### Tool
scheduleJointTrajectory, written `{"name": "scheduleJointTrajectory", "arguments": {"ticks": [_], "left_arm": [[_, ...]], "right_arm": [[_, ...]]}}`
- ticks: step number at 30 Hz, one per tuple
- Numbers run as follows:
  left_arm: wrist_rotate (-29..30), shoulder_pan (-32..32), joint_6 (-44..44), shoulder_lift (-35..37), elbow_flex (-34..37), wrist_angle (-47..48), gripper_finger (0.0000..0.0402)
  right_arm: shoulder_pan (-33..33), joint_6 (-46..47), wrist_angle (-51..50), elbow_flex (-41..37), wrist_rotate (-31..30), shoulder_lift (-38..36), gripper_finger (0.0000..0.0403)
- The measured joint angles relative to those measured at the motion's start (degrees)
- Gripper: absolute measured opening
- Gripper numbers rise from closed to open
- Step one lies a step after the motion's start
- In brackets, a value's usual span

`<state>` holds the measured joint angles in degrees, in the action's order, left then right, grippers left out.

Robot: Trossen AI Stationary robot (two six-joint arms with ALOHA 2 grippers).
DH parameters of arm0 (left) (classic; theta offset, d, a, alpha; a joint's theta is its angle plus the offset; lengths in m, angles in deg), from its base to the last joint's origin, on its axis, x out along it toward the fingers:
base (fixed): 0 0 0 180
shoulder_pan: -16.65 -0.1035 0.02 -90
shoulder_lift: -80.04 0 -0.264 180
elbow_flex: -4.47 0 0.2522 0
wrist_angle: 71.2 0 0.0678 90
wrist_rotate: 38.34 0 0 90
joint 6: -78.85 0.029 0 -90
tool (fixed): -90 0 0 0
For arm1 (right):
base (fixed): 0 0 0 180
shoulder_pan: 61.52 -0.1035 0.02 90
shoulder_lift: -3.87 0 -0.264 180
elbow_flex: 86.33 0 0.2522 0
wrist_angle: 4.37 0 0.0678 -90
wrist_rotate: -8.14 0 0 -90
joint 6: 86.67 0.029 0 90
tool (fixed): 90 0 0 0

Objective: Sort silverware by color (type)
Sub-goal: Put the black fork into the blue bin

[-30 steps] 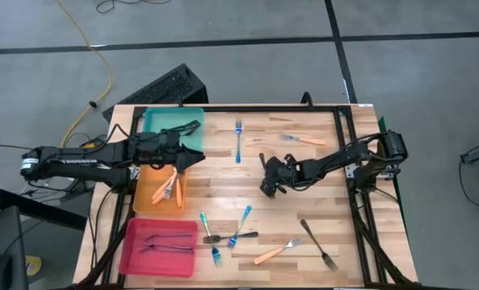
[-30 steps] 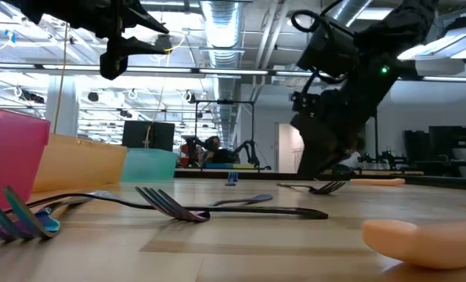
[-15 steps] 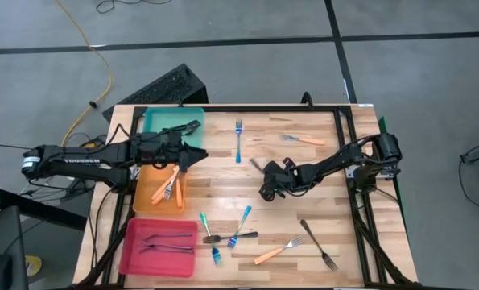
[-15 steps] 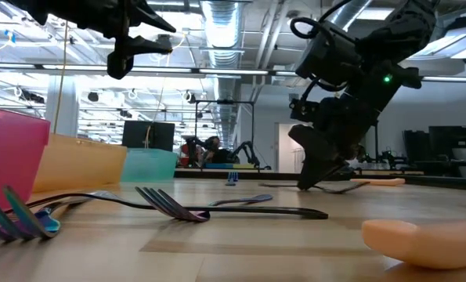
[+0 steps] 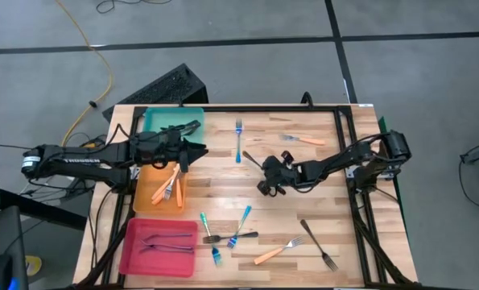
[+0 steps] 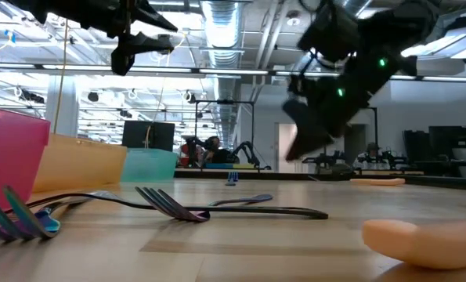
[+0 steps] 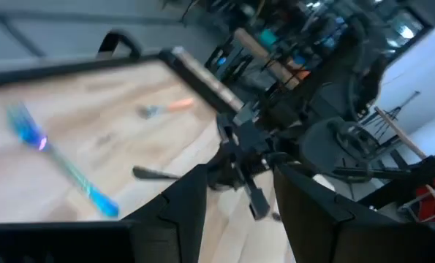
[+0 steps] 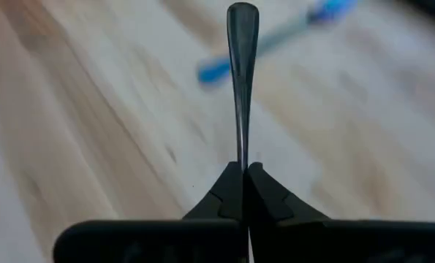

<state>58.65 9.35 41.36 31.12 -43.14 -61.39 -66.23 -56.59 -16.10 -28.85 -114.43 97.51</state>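
Observation:
My right gripper (image 5: pixel 265 169) hangs over the middle of the wooden table (image 5: pixel 328 197), shut on a dark fork (image 8: pixel 242 80) whose handle end (image 5: pixel 248 156) sticks out past the fingertips. My left gripper (image 5: pixel 197 153) hovers open by the orange tray (image 5: pixel 142 193) with nothing between its fingers (image 7: pixel 191 197). Loose silverware lies flat: a blue fork (image 5: pixel 238 141) and an orange one (image 5: pixel 305 140) at the far side, and teal (image 5: pixel 243 221), dark (image 5: pixel 318 243) and orange (image 5: pixel 275 251) forks near the front. My right gripper pinches the dark fork's slim shaft (image 8: pixel 241 150) between its two fingertips (image 8: pixel 224 186). The fingers slant down from the table's right and lie along the fork, whose handle runs on ahead of them. Its tine end is hidden behind the fingers. The fork is lifted clear of the table.
Three trays line the left side: a teal one (image 5: pixel 163 119) at the far end, the orange one holding orange forks (image 5: pixel 168 187), and a pink one (image 5: pixel 134 254) with dark forks (image 5: pixel 165 240). A black frame (image 5: pixel 348 145) borders the table. Bare wood lies right of centre.
My right gripper has closed on the dark fork at the table's middle and risen with it. The fork, which lay on the wood, now hangs clear of it, its handle pointing toward the far left.

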Motion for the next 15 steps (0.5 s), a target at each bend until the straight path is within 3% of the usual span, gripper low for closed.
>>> {"name": "scheduleJointTrajectory", "arguments": {"ticks": [6,11,15], "left_arm": [[-0.1,2.4,11.2,-2.4,0.0,-12.0,0.0144],[-0.1,3.3,18.2,-9.5,-0.1,-21.3,0.0144],[-0.1,3.4,18.6,-15.9,0.0,-28.1,0.0144]], "right_arm": [[2.1,-13.8,16.4,0.0,-0.5,-8.0,0.0021],[3.2,-25.2,32.1,0.0,7.2,-13.3,0.0021],[2.6,-32.0,38.4,0.1,10.6,-15.9,0.0021]]}}
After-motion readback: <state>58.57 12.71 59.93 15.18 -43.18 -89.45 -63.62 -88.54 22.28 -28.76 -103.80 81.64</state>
